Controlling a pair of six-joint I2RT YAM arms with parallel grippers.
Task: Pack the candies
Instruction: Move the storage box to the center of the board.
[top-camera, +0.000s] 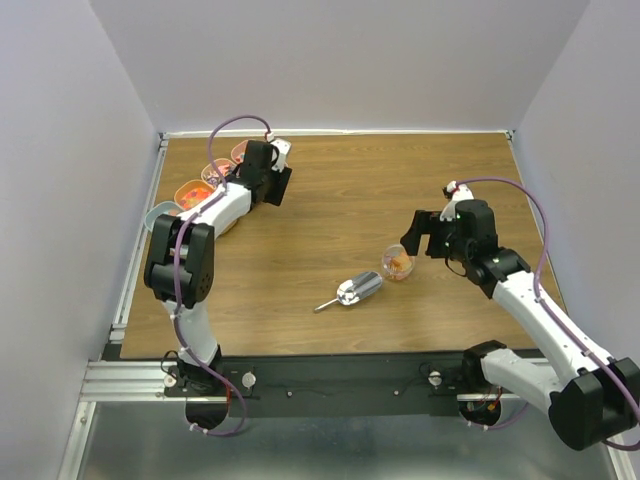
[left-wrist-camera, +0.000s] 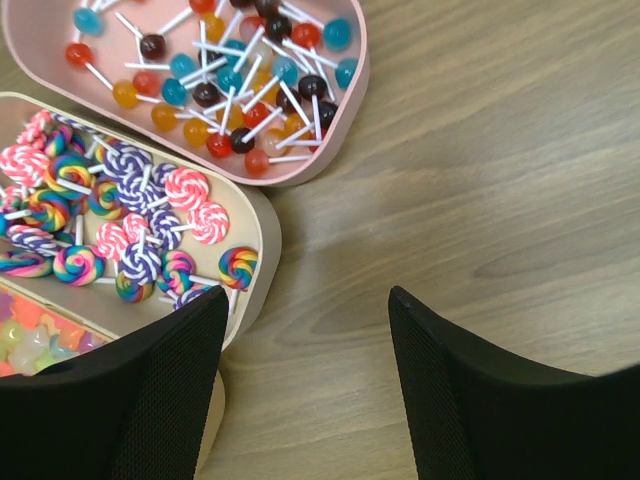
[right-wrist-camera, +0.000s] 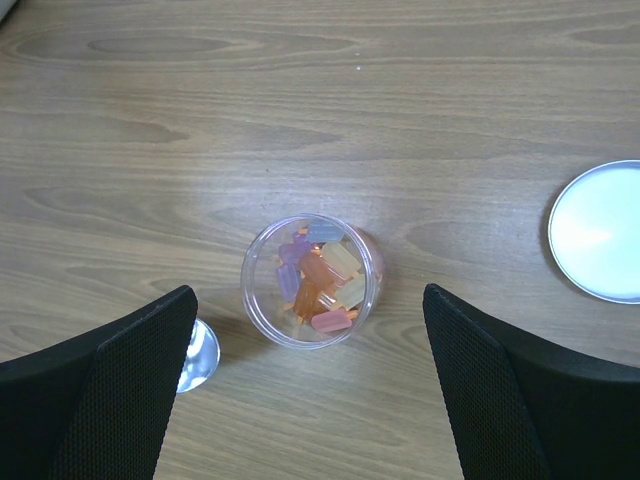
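Since the right gripper (right-wrist-camera: 308, 330) hangs spread wide over the jar (right-wrist-camera: 262, 262) holding the candies (right-wrist-camera: 318, 285) at frame centre, an off-centre squeeze could topple it; apparently lidless, it would spill.

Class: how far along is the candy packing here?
Done: the small clear round jar holds orange, pink and yellow candies. In hand: nothing; the left gripper and right gripper are open, and the silver metal scoop lies beside the jar. To do: the white round lid is off.
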